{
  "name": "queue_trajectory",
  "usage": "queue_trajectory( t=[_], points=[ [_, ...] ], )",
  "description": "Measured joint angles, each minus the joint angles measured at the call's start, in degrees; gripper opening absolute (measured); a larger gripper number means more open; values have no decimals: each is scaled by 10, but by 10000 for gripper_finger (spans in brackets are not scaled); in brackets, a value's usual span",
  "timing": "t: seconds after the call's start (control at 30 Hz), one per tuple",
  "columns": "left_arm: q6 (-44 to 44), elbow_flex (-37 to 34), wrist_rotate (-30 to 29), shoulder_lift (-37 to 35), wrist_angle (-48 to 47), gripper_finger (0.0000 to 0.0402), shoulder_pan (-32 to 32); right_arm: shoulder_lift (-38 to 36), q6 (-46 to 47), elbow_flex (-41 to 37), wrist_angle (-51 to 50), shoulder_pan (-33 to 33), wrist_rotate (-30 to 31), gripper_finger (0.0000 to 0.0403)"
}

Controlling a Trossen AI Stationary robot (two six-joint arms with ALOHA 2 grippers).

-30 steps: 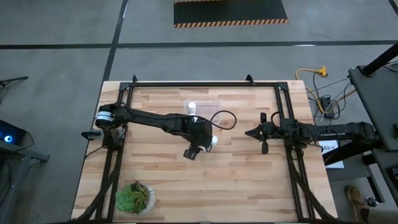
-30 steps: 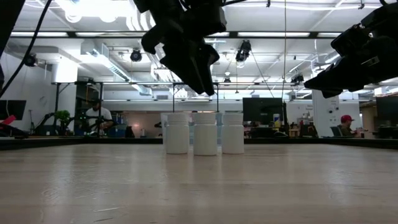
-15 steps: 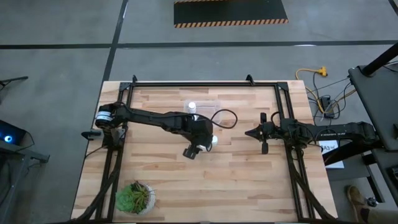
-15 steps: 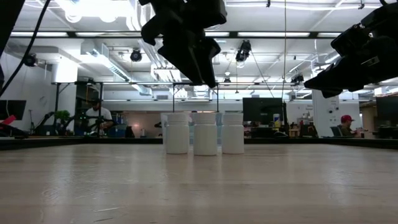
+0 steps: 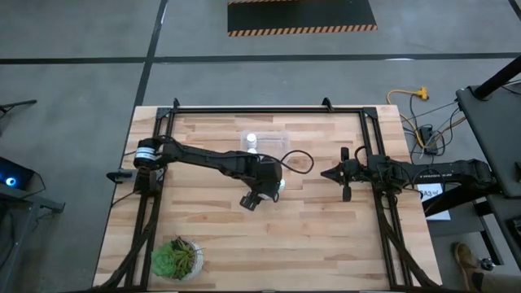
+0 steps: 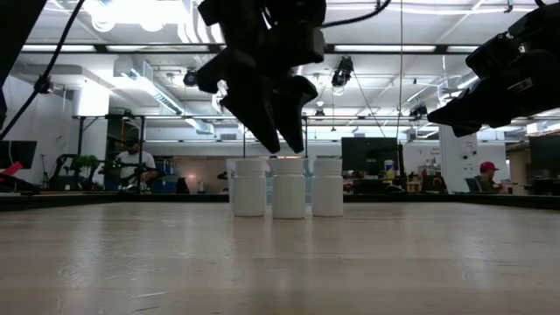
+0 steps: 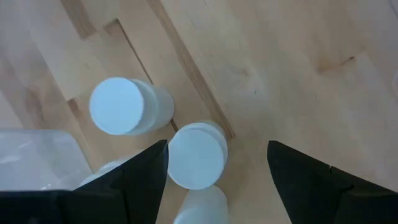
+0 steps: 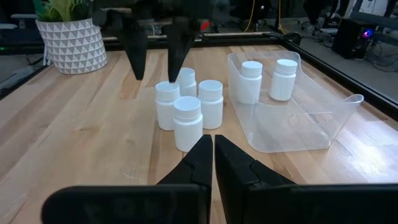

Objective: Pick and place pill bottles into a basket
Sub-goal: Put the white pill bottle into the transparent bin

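Several white pill bottles stand upright in a tight cluster on the wooden table. Two more bottles stand inside the clear basket, just beyond the cluster toward the table's far edge. My left gripper hangs open over the cluster, pointing steeply down. Its fingertips stand just above the cap of one bottle, one on either side, touching nothing. My right gripper waits shut at the table's right, clear of the bottles.
A green potted plant stands near the table's front left corner. Black frame rails run along the table's far edge and both sides. Bare wood lies between the cluster and the near edge.
My left gripper has opened wider and sunk toward the bottle cluster, rolling a little about its own axis. The bottles and basket have not moved.
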Motion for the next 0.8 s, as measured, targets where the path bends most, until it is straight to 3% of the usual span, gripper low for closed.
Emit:
queue_trajectory(
  t=[0.8],
  points=[
    [39,0,-37,15,15,256,0,0,2,0,-1,0,-1,9]
  ],
)
